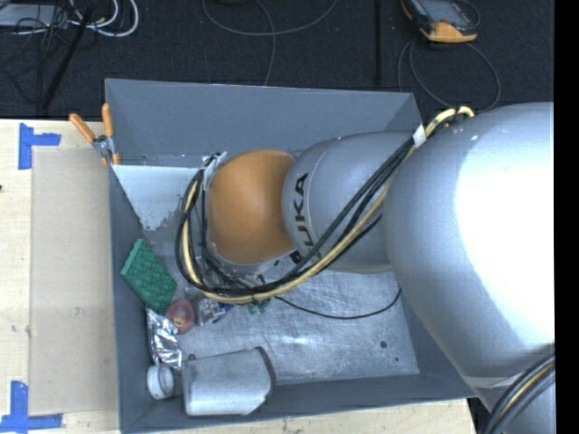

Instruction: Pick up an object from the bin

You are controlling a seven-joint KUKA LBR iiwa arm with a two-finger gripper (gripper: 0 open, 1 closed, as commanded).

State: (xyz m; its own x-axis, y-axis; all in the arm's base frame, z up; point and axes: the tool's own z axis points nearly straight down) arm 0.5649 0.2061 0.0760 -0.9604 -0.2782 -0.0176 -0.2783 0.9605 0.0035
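Grey bin point(262, 116): orange-capped wrist point(249, 206) beside green pad point(147, 272), foil point(165, 342); jaws' state untellable.

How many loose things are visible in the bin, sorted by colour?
Green: 1, pad
Reddish: 1, round piece
Silver: 1, foil
Grey: 2, block and cap
Total: 5 visible; the arm hides part of the floor.

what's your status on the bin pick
gripper down at left of bin, under orange wrist cover, state unclear. nearest: small reddish round piece, green textured pad, crumpled foil. nothing seen held.
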